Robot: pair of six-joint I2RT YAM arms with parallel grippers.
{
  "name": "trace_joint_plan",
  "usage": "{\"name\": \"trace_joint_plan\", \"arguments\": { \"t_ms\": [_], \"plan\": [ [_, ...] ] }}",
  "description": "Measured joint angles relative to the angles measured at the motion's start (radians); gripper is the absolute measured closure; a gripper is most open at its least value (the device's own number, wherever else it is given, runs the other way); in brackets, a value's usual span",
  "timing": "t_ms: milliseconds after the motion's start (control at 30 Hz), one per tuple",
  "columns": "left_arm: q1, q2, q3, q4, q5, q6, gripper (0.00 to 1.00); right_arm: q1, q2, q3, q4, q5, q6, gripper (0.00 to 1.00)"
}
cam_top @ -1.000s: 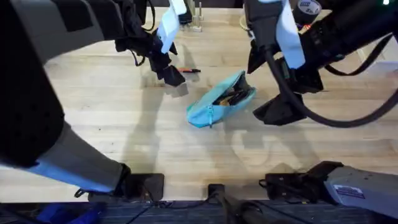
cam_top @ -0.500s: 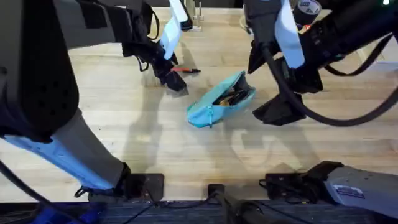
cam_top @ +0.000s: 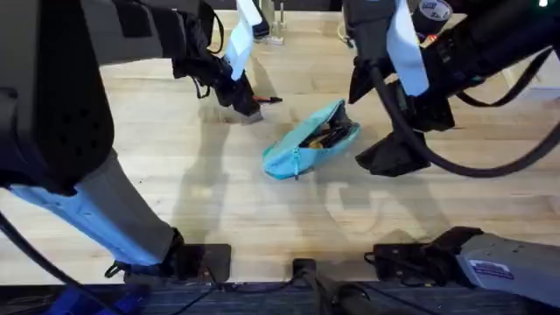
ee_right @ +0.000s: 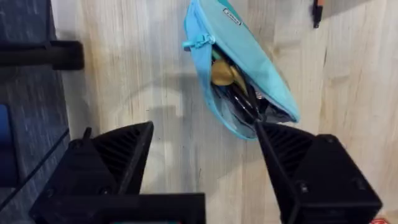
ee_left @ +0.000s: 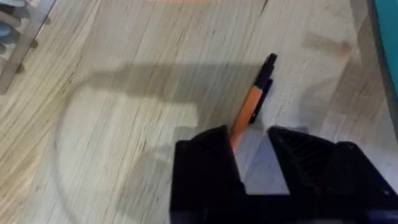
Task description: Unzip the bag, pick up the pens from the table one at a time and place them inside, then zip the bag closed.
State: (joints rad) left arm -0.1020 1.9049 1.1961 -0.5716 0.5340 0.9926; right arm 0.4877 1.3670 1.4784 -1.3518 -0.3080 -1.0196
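Note:
The light-turquoise bag lies unzipped at the middle of the table, with several pens showing through its open mouth. An orange pen with a black end lies on the wood behind and left of the bag. My left gripper is open and down over the pen's near end, one finger on each side of the barrel. My right gripper hangs open above the table just right of the bag, holding nothing.
A metal rack stands at the table's back near the left gripper. A roll of tape and other clutter sit at the back right. Bare wood lies in front of the bag.
My left gripper has come down over the orange pen. The right arm and the bag have not moved.

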Motion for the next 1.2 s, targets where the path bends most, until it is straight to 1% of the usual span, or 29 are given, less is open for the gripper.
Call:
{"name": "trace_joint_plan", "arguments": {
  "t_ms": [33, 100, 167, 200, 433, 533, 567, 733, 933, 1067, 1200],
  "plan": [
    [0.0, 0.0, 0.0, 0.0, 0.0, -0.002, 0.594, 0.0, 0.0, 0.0, 0.0, 0.0, 0.001, 0.004],
    [0.0, 0.0, 0.0, -0.001, 0.0, -0.005, 0.721, 0.0, 0.0, 0.0, 0.0, 0.0, 0.002, 0.004],
    [0.0, 0.0, 0.0, -0.004, 0.001, -0.005, 0.801, 0.0, 0.0, 0.0, -0.002, 0.0, 0.002, 0.004],
    [0.0, 0.0, 0.0, -0.005, 0.001, -0.005, 0.818, 0.0, 0.0, 0.0, -0.003, 0.0, 0.002, 0.004],
    [0.0, 0.0, 0.0, -0.006, 0.001, -0.006, 0.841, 0.0, 0.0, 0.0, -0.003, 0.0, 0.01, 0.004],
    [0.0, 0.0, 0.003, -0.008, 0.003, -0.01, 0.931, 0.0, 0.0, 0.0, -0.003, 0.0, 0.018, 0.004],
    [0.0, 0.0, 0.004, -0.009, 0.004, -0.01, 0.947, 0.0, 0.0, 0.0, -0.003, 0.0, 0.019, 0.004],
    [0.0, 0.0, 0.005, -0.011, 0.004, -0.016, 0.951, 0.0, -0.01, 0.0, -0.007, 0.0, 0.042, 0.004],
    [-0.001, -0.001, 0.015, -0.035, -0.005, -0.031, 0.96, 0.0, -0.114, 0.0, -0.011, 0.0, 0.082, 0.004],
    [-0.002, -0.009, 0.027, -0.091, -0.03, -0.032, 0.96, 0.0, -0.197, 0.0, -0.014, 0.0, 0.107, 0.004],
    [-0.012, -0.027, 0.048, -0.181, -0.07, -0.035, 0.96, 0.0, -0.256, 0.0, -0.015, 0.0, 0.117, 0.004]
  ]
}}
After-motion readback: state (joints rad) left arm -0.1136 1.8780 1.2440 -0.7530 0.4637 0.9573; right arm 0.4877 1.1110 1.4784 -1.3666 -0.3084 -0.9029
